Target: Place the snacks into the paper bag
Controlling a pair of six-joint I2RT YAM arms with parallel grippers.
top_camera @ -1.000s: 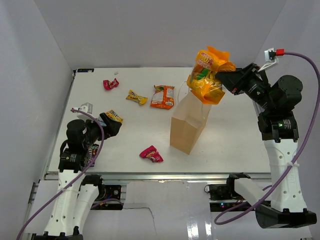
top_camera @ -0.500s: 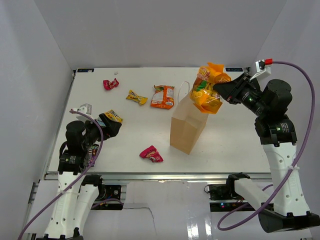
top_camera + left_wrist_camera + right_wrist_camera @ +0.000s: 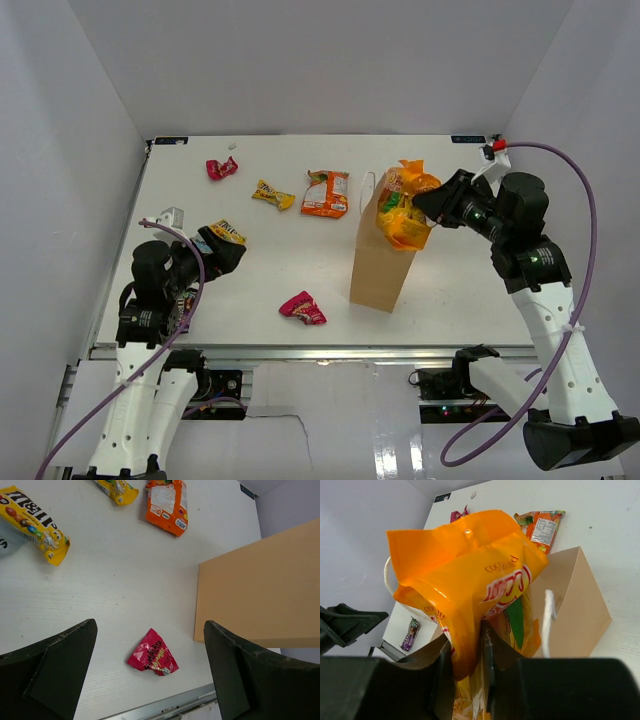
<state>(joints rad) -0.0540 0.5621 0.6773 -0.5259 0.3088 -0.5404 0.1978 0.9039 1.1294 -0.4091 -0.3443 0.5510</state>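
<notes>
The right pincer (image 3: 466, 652) is loosening its grip on the orange chip bag (image 3: 470, 570) at the open mouth of the standing paper bag (image 3: 383, 268), with the chip bag's lower end seemingly dipping inside. Well left of the paper bag, the left pincer (image 3: 150, 647) is hanging with jaws apart, gripping nothing. A pink-red packet (image 3: 152, 654) is lying on the surface (image 3: 125, 580) near the paper bag's base.

**Right arm high and loosening, left arm low and open**

The right arm (image 3: 545, 310) rises from its base with the elbow high and the forearm reaching left. The right gripper (image 3: 424, 206) is loosening its grip on the chip bag (image 3: 405, 225). The left arm (image 3: 150, 290) is folded low near its base, wrist angled forward and right. The left gripper (image 3: 230, 252) has its fingers (image 3: 55, 665) spread wide.
</notes>
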